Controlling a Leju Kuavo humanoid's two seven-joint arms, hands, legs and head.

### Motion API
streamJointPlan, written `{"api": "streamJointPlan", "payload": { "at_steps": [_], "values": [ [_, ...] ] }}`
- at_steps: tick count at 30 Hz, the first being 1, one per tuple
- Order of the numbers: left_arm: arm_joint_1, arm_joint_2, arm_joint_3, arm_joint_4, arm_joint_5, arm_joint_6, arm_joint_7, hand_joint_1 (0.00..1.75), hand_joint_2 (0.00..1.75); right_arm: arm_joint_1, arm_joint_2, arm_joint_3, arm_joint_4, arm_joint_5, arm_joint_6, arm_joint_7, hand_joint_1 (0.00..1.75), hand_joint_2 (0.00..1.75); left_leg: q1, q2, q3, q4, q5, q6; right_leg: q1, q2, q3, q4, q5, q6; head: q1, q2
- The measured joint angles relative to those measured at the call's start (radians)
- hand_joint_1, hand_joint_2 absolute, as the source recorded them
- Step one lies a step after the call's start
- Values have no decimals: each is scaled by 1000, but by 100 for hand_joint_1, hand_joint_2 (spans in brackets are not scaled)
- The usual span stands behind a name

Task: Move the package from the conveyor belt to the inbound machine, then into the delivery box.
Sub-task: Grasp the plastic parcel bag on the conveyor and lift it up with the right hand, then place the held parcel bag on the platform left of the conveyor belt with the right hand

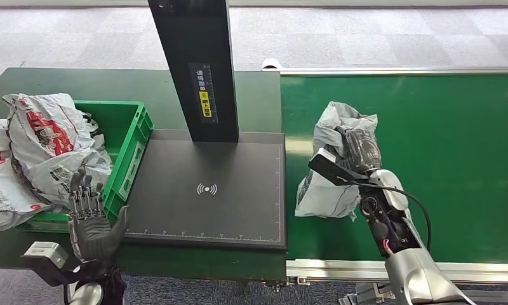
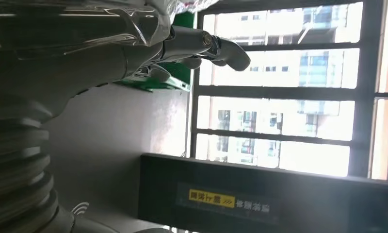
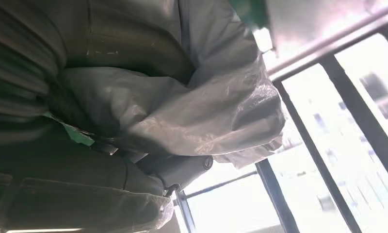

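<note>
On the belt (image 1: 429, 127), the right hand (image 1: 360, 150) lay over the grey package (image 1: 331, 184), its fingers closed into the crumpled plastic, so it appeared to hold the bag. The package's long axis ran away from the robot, roughly along the forearm. Just to its left, across the belt's edge, lay the dark scanner plate (image 1: 207, 190), so the coming carry looked short and leftward. Beyond the plate, the left hand (image 1: 89, 219) hovered with fingers spread and empty beside the green box (image 1: 127, 143).
</note>
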Motion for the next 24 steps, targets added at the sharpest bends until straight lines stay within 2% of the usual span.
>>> {"api": "streamJointPlan", "payload": {
  "at_steps": [6, 12, 14, 16, 21, 24],
  "values": [
    [0, -11, 1, -77, -62, 171, -25, 0, 175, 96, 28, -33, -264, -268, 51, -107, 175, 175, 0, 0, 0, 0, 0, 0, 0, 0, 0, 0, 0, 0, 0, 0],
    [-4, -12, -21, -113, -73, 202, -26, 0, 175, 112, 60, -30, -352, -311, 72, -151, 175, 175, 0, 1, 1, 0, 0, 0, 0, 0, 0, 0, 0, 0, 0, 0],
    [-4, -11, -30, -116, -75, 202, -26, 0, 175, 106, 71, -13, -355, -268, 86, -144, 175, 175, 0, 2, 0, 0, 0, 0, 0, 1, 1, 0, 0, 0, 0, 0],
    [-4, -10, -40, -116, -76, 200, -26, 0, 175, 87, 82, 32, -339, -156, 94, -117, 175, 175, 0, 3, 1, 0, 0, 0, 0, 2, 1, 0, 0, 0, 0, 0],
    [-6, -10, -54, -117, -72, 182, -26, 0, 175, -8, 114, 222, -194, 163, 110, -43, 175, 175, 1, 4, 1, -1, 0, 0, 1, 2, 0, 0, 0, 0, 0, 0],
    [-11, -10, -56, -116, -69, 163, -26, 0, 175, -77, 146, 348, -64, 284, 118, -22, 175, 175, 1, 4, 1, -1, 0, 0, 1, 2, 0, 0, 0, 0, 0, 0]
  ]
}}
